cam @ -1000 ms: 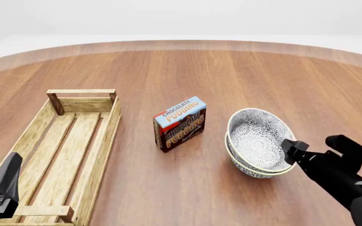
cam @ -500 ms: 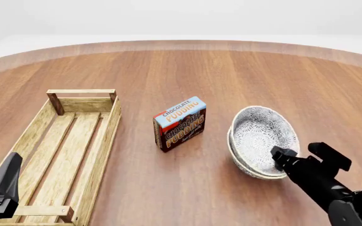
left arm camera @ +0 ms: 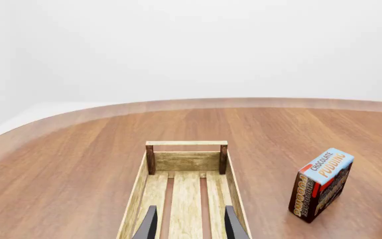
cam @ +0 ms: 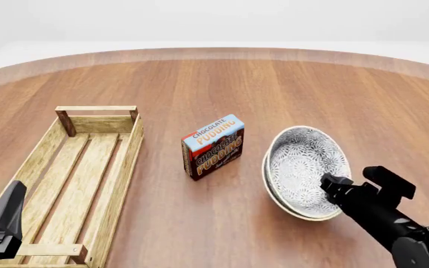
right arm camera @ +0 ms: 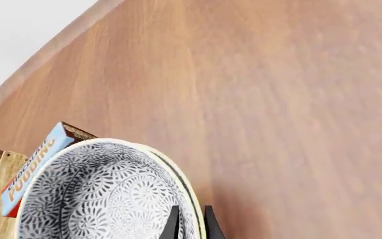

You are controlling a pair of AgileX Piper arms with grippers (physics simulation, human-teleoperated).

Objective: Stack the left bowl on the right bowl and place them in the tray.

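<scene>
Left wrist view: the left gripper [left arm camera: 187,224] shows two dark fingertips standing apart with nothing between them. Straight ahead of the jaws and below them lies the long light-wood slatted tray [left arm camera: 185,160] with darker brown corner posts. Off to one side of the jaws stands the upright blue-and-brown chocolate pudding box [left arm camera: 322,182], well apart from them.

Front view: the left gripper [cam: 2,223] hangs over the near end of the tray [cam: 122,167], holding nothing. The right gripper [cam: 360,188] sits at the near right rim of the two round white bowls with the grey-black floral pattern. The left bowl [cam: 306,167] is nested in the right bowl [cam: 276,195], and the pair tips up toward the pudding box [cam: 213,146], which stands between the bowls and the tray.

Right wrist view: the right gripper [right arm camera: 191,224] has its two slim fingers close together with the doubled rim between them; I take them as clamped on both bowls, left bowl [right arm camera: 105,199] inside, right bowl [right arm camera: 192,191] showing as the outer cream edge.

Step in hand: by my reading, carrying the stack to the tray.

How to do it well: I would keep the pinch on both rims, lift until the low edge clears the table, pass over or behind the pudding box, and lower the stack flat onto the slats before letting go.

Risk: held by one rim, the tilted stack could swing or slip.
</scene>
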